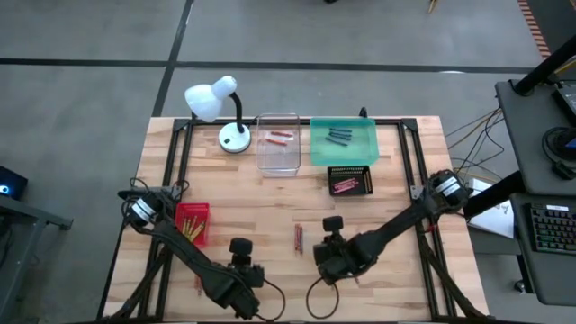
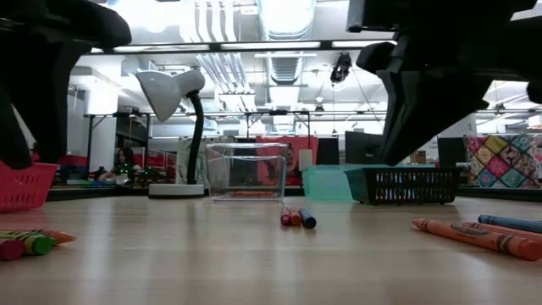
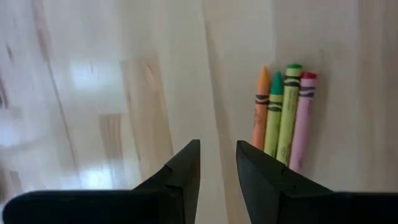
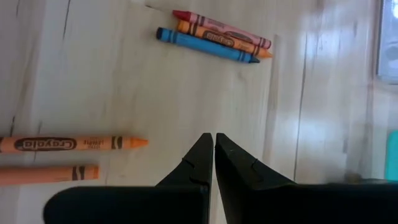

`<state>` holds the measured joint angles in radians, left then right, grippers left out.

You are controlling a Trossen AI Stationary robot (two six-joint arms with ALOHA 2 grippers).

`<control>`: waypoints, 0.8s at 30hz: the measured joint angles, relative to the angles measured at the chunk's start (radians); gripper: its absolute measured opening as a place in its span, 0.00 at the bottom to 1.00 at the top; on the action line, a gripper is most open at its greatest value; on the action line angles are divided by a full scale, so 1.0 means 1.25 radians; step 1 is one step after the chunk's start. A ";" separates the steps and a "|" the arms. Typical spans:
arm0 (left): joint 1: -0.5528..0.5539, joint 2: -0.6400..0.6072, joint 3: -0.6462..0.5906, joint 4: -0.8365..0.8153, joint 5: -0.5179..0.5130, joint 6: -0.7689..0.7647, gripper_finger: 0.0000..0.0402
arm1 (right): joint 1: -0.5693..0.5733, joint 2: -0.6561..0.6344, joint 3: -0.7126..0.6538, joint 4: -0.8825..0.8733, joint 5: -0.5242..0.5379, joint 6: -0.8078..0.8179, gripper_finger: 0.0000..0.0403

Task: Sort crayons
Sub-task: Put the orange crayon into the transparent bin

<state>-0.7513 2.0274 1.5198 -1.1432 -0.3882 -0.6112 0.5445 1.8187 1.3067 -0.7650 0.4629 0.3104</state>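
My left gripper over bare table, fingers slightly apart, holding nothing, four crayons just beside it, my right gripper pinched shut and empty, two orange crayons near it, three more farther off.
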 joint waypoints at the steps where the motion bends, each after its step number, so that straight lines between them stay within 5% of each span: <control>1: 0.000 0.000 -0.001 0.002 -0.003 0.010 0.21 | 0.003 0.000 0.000 0.000 0.000 0.001 0.02; 16: 0.000 -0.009 -0.026 0.028 -0.026 0.077 0.19 | 0.003 0.000 -0.001 0.011 -0.022 -0.005 0.02; 24: 0.000 -0.139 -0.133 0.169 -0.036 0.105 0.19 | -0.010 0.000 -0.001 0.036 -0.022 -0.005 0.02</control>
<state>-0.7517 1.8533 1.3530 -0.9322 -0.4328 -0.4800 0.5320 1.8187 1.3060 -0.7197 0.4358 0.3038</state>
